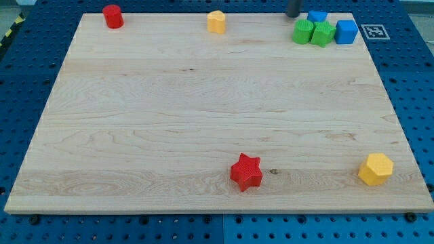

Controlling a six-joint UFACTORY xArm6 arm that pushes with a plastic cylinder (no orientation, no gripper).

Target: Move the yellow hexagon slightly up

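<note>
Item: yellow hexagon (376,169), task piece. Location: the view's bottom right corner of the wooden board (169,122), near the right edge, standing alone.

Item: my tip (293,14). Location: the view's top, right of centre, just above the green blocks; well apart from the hexagon. Only a short dark stub of the rod shows, the rest cut off by the frame. It carries nothing and touches no block that I can make out.

Other stock: red star (246,172) at bottom centre; red cylinder (112,15) top left; a second yellow block (216,22) at top centre, shape unclear; two green blocks (313,32) touching; blue cube (346,31) beside them; another blue block (317,16) behind, partly hidden.

Step in hand, as I judge: approach, not yet begun. Next move calls for travelling down the board's right side, passing the hexagon, settling just below it, then a short push toward the view's top.
</note>
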